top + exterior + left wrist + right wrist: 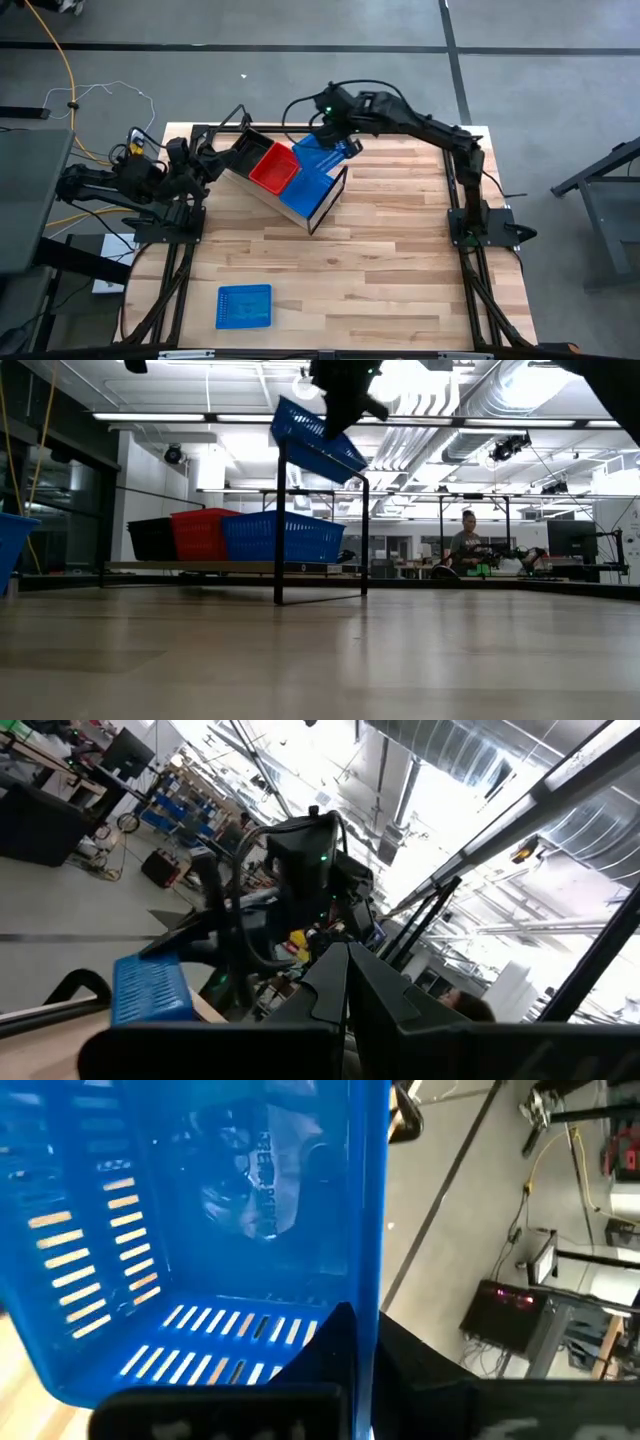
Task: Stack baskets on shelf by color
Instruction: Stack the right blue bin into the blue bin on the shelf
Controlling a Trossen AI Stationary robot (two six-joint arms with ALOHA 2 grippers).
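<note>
Taking the long light-wood shelf with its thin black metal frame (322, 208) as the landmark, lying slantwise across the far middle of the light-wood plank table (400, 270), the scene reads from left to right as follows. The left tool (222, 158) sits just off the shelf's left end, at the table's far-left corner, clenched on nothing; in its own wrist view its two dark fingers (340, 985) are pressed together. Well in front of the shelf, near the table's front-left edge, a small shallow blue plastic basket with perforated mesh sides (244, 306) lies alone. Inside the shelf, at its left end, stands a black mesh basket (152, 539), with a red mesh basket (272, 165) just beside it in the middle and a blue mesh basket (306, 187) touching that at the right end; in the low view the three stand in a row, black, red, blue. Above the shelf's right end the right tool (338, 140) holds another blue mesh basket (322, 152) by its rim, its fingers closed on the basket's wall, and the basket hangs tilted in the air, apart from the blue one below.
</note>
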